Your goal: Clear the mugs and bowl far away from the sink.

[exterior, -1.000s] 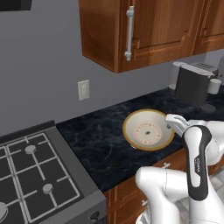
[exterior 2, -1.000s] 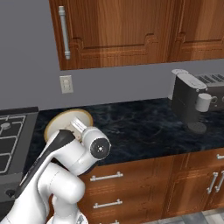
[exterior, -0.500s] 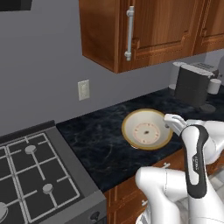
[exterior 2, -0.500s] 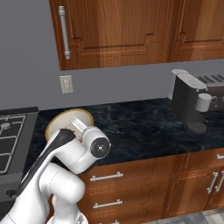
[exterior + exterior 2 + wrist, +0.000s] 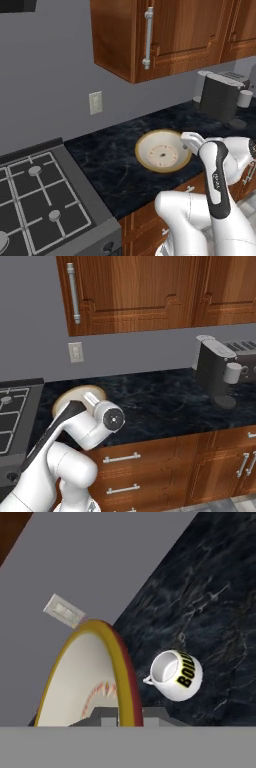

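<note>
Surface: dark marble surface (image 5: 115, 155), stove at lower left.
Bowl: bowl (image 5: 162, 151) at centre frame, barely shifted from a second ago.
Pincer: pincer (image 5: 122, 714) clamped on bowl rim.
Mug: white mug (image 5: 176, 675) right of bowl.
Meaning: bowl carried, not yet set down.

The rounded white ceramic mug (image 5: 176, 675) carries black-and-yellow lettering on its side; the visible part reads "BOIL".

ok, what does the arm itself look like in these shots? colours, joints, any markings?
The arm has glossy white rounded shells. A long dark strip with small pale lettering, too small to read, runs down one link. In the right base view a joint ends in a round grey cap with a dark centre. No loose cables show.
</note>
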